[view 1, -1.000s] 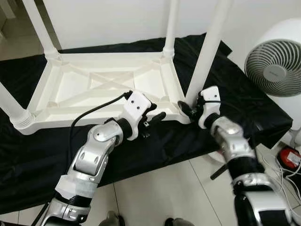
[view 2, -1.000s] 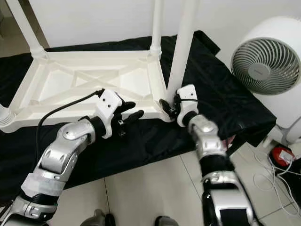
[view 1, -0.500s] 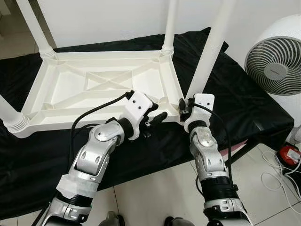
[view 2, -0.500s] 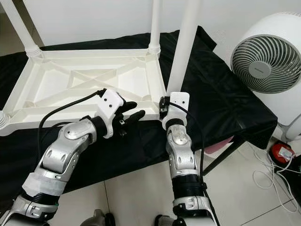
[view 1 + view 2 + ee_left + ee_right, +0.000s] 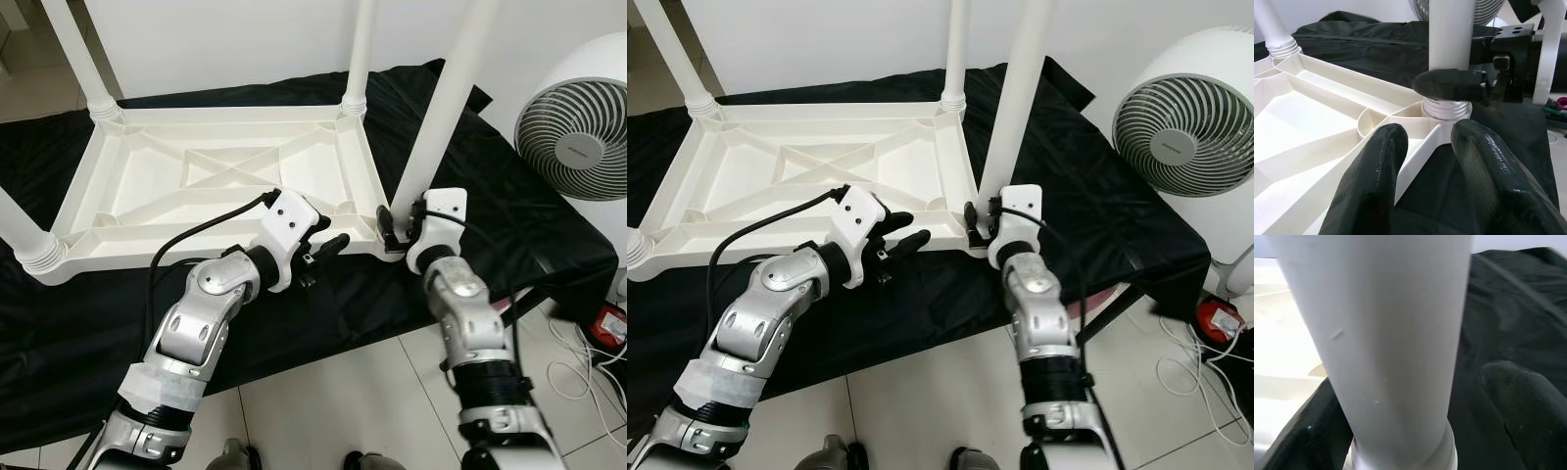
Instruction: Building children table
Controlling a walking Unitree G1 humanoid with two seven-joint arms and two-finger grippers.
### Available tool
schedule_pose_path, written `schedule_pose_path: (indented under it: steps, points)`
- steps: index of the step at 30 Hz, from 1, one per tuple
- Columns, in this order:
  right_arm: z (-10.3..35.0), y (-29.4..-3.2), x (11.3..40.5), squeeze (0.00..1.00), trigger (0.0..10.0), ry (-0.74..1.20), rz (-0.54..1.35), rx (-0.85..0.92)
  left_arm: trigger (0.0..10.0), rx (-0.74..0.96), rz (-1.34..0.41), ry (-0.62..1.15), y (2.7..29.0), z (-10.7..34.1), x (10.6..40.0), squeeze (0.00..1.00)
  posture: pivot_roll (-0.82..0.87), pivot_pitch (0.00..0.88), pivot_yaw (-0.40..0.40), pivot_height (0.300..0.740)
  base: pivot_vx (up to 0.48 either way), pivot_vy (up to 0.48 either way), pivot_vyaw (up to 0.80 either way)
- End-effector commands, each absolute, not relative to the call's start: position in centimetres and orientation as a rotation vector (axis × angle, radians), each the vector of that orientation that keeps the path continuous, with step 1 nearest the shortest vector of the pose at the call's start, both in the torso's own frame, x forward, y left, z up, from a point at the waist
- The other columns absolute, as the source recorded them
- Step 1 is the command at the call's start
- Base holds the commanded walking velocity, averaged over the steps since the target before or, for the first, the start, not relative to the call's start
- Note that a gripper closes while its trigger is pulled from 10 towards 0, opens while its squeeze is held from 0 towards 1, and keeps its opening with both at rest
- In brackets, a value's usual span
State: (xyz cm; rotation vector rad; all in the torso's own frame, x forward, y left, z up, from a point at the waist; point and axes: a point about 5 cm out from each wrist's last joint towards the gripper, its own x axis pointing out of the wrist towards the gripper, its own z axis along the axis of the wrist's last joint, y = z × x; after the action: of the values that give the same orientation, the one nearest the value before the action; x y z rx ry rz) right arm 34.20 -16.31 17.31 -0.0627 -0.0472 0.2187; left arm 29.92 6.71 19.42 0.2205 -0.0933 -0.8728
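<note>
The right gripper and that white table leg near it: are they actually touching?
Cannot tell. In the right wrist view the table leg stands between the right gripper's fingers, one with a dark gap beside it; the other's contact is hidden.

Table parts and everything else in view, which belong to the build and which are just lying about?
Job: upside-down white table frame; near-right leg, right gripper at its base; left gripper by the frame's rim.

Lying about: white fan; black cloth; red item with cables.
</note>
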Motion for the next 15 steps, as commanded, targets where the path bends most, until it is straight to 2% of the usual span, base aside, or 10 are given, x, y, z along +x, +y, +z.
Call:
schedule_pose_path:
  steps: [1,8,10,15]
  points:
    - [16.6,-16.7,34.3,0.00,10.0,-0.007,0.295,-0.060,10.0,0.218,-0.850,-0.080,6.6,19.0,29.9,0.00,-0.10,0.089,0.029,0.740,0.000,0.000,0.00]
    - [16.4,-17.5,35.2,0.00,10.0,-0.010,0.519,-0.234,10.0,0.222,-0.854,-0.081,6.6,19.1,30.1,0.00,-0.11,0.093,0.043,0.740,0.000,0.000,0.00]
    - [16.4,-17.5,35.2,0.00,10.0,-0.010,0.519,-0.234,10.0,0.222,-0.854,-0.081,6.6,19.1,30.1,0.00,-0.11,0.093,0.043,0.740,0.000,0.000,0.00]
    - [16.3,-16.5,36.5,0.00,10.0,0.029,0.653,-0.319,10.0,0.226,-0.856,-0.086,6.5,19.3,30.2,0.00,-0.09,0.085,0.042,0.740,0.000,0.000,0.00]
